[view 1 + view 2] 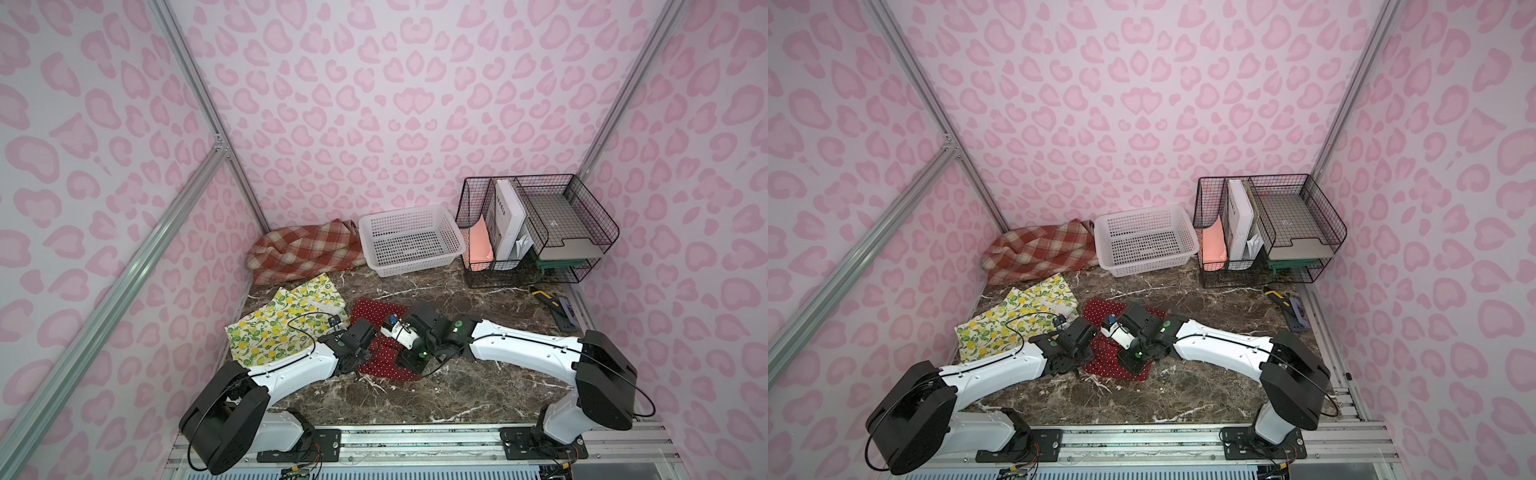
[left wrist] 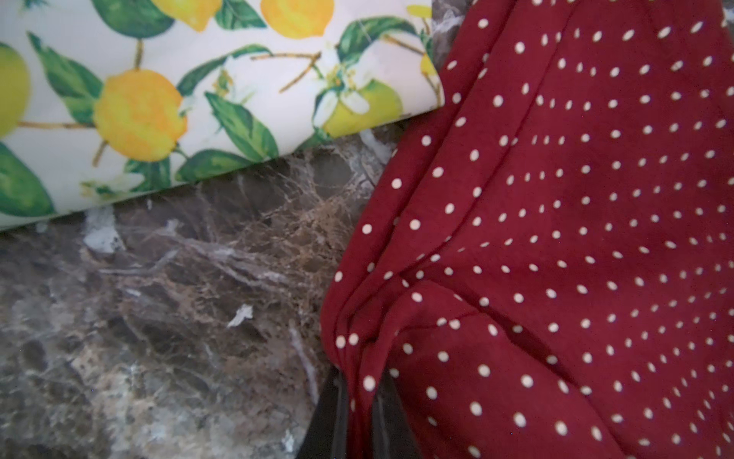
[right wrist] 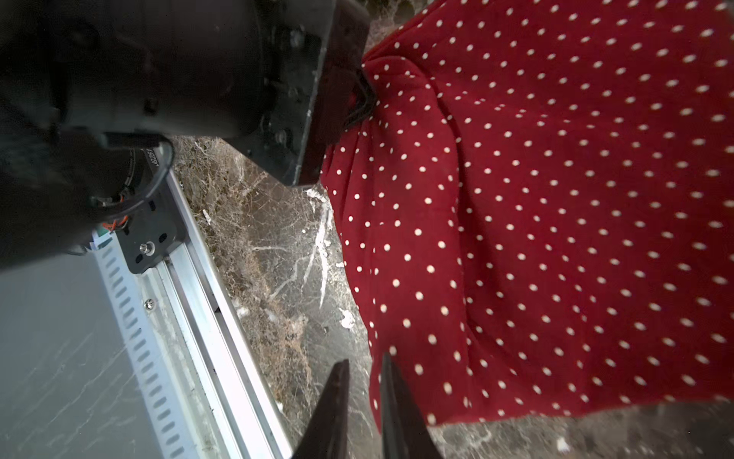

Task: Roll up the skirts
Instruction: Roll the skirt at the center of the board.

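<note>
Marble tabletop [image 1: 478, 374], both arms reaching in over the red polka-dot skirt [image 1: 372, 311], which is lying spread near the middle of the table, partly under the two wrists in both top views. Left gripper [image 2: 357, 381] is clamping a bunched fold at the skirt's edge; in the left wrist view the cloth is gathering into pleats that run down between the two dark fingers, and the right wrist view is showing the same pinch from the side. Right gripper [image 3: 365, 361] is moving above another edge of the same skirt, its fingers standing a narrow gap apart with the hem lying below them; it is not gripping the cloth. Lemon-print skirt [image 1: 282, 324] is lying flat just beside the red one, toward the left arm's side, a strip of bare marble showing between them in the left wrist view. Plaid skirt [image 1: 303, 249] is lying crumpled in the far corner against the wall, touching the white basket [image 1: 419, 266] standing next to it.
</note>
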Controlling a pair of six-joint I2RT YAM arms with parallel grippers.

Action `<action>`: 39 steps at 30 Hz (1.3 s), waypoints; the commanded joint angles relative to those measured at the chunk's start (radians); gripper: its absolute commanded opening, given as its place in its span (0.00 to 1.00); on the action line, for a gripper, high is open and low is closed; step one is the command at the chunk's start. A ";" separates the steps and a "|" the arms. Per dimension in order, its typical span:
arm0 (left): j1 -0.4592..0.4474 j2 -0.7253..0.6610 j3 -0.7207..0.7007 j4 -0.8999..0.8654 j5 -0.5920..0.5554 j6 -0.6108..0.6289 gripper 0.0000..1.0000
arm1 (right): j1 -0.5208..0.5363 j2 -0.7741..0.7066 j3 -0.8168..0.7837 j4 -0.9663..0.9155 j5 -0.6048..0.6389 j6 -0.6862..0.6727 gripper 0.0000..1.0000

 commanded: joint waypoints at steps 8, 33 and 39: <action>0.000 -0.011 -0.013 -0.052 0.042 0.008 0.00 | 0.016 0.079 -0.060 0.149 0.133 -0.029 0.42; 0.054 -0.103 -0.021 0.024 0.158 0.094 0.00 | 0.196 0.347 -0.099 -0.101 0.423 0.032 0.18; 0.170 -0.219 -0.006 -0.057 0.206 0.154 0.55 | 0.170 0.255 -0.064 -0.175 0.117 0.015 0.04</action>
